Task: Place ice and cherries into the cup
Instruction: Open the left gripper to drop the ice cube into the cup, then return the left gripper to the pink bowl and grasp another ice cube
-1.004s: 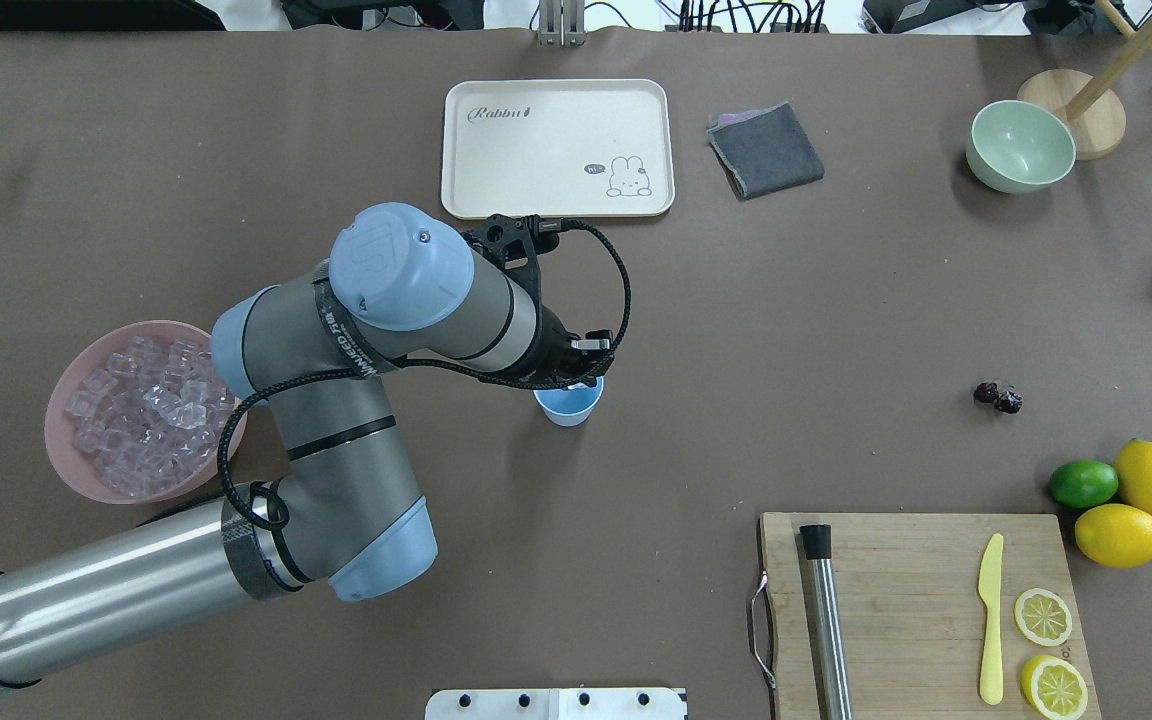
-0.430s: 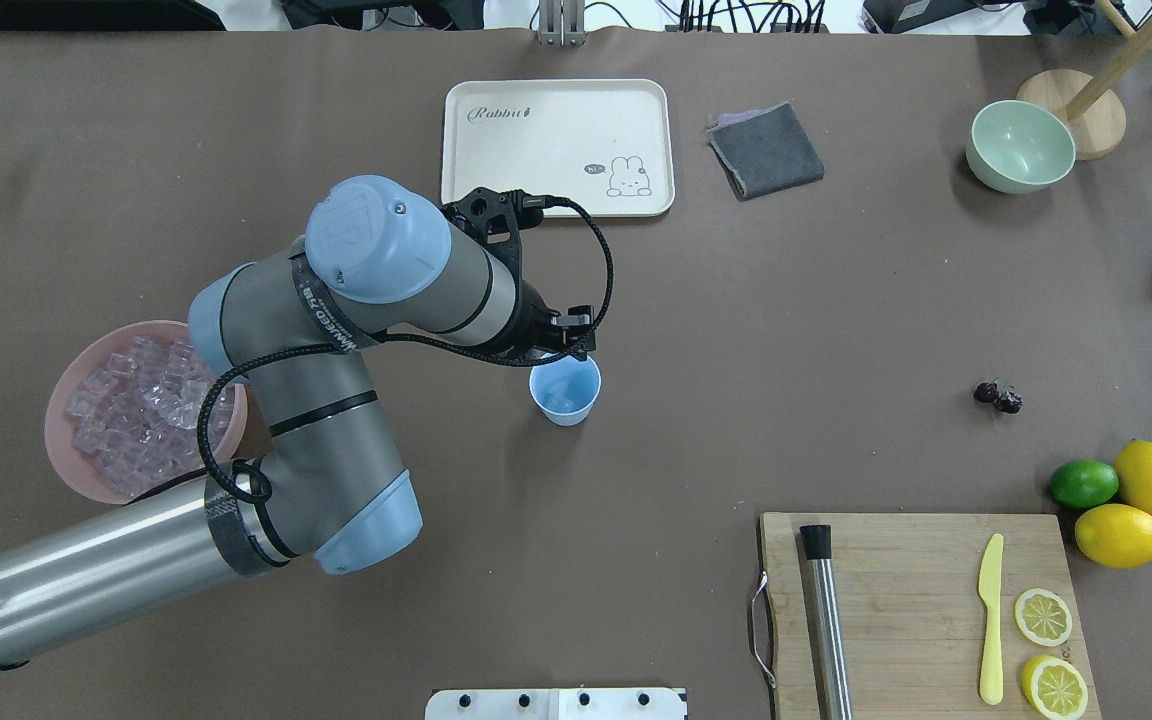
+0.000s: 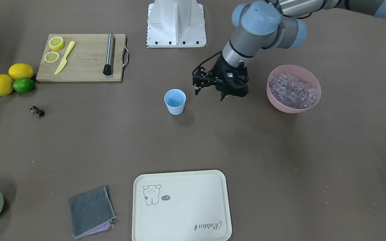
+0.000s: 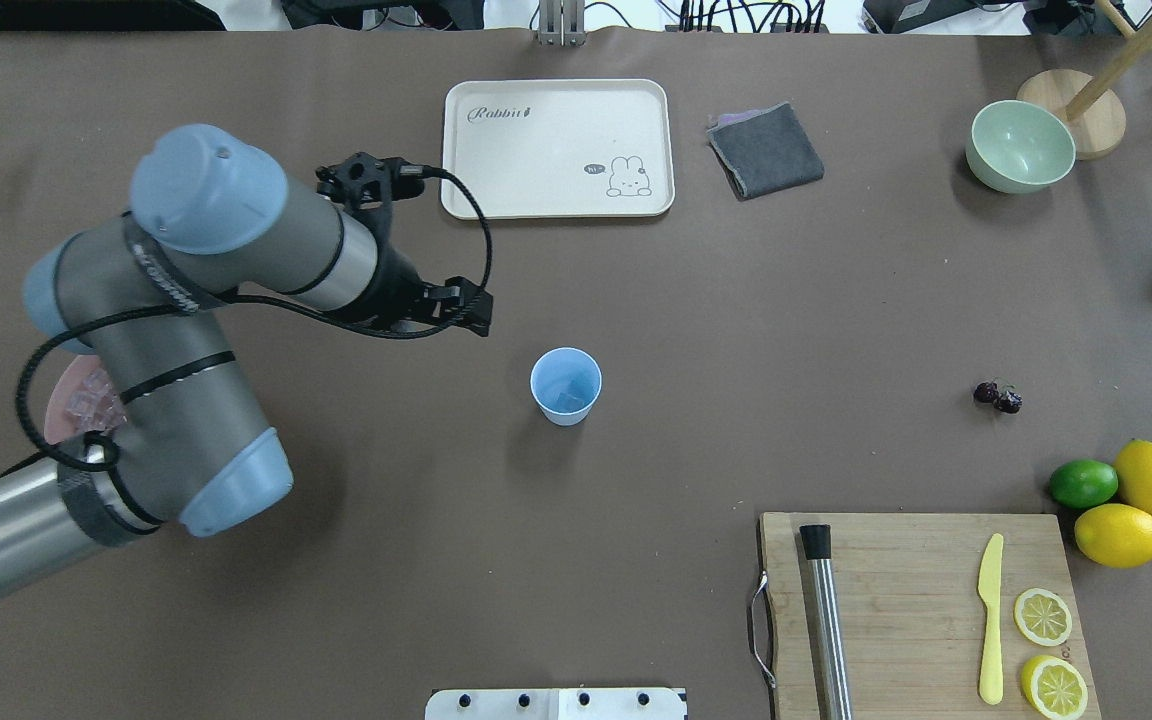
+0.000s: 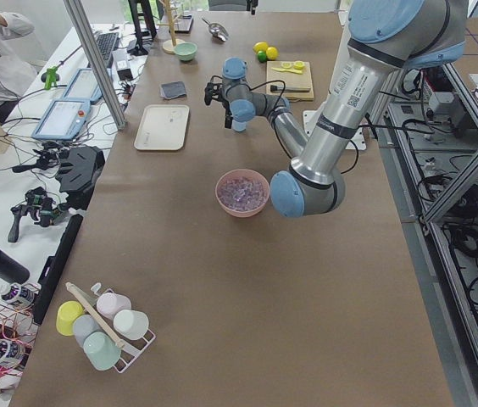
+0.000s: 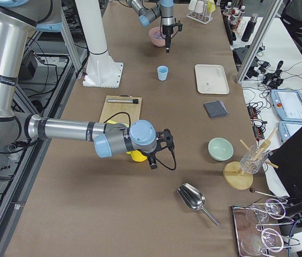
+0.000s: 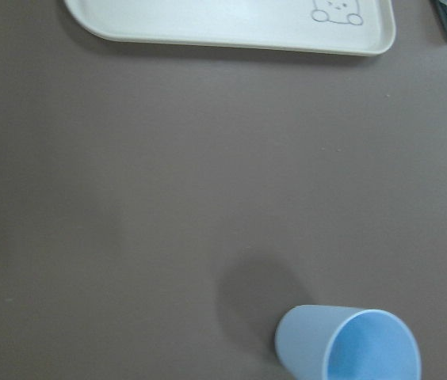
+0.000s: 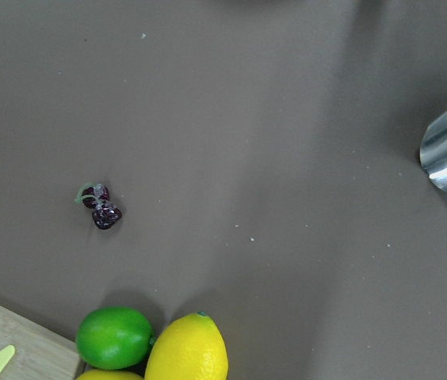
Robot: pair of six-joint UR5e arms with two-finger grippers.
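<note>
The light blue cup stands upright mid-table, also in the front view and the left wrist view; a clear ice cube lies in it. More ice fills the pink bowl, which my left arm mostly hides in the overhead view. My left gripper hangs open and empty between cup and bowl, also seen in the front view. The dark cherries lie on the table, below my right wrist camera. My right gripper hovers near them, empty; I cannot tell whether it is open or closed.
A cream tray, a grey cloth and a pale green bowl sit at the far side. A cutting board holds a metal rod, a yellow knife and lemon slices. Lemons and a lime lie beside it.
My left arm has swung left, away from above the cup and toward the pink bowl. The cup now stands fully uncovered.
</note>
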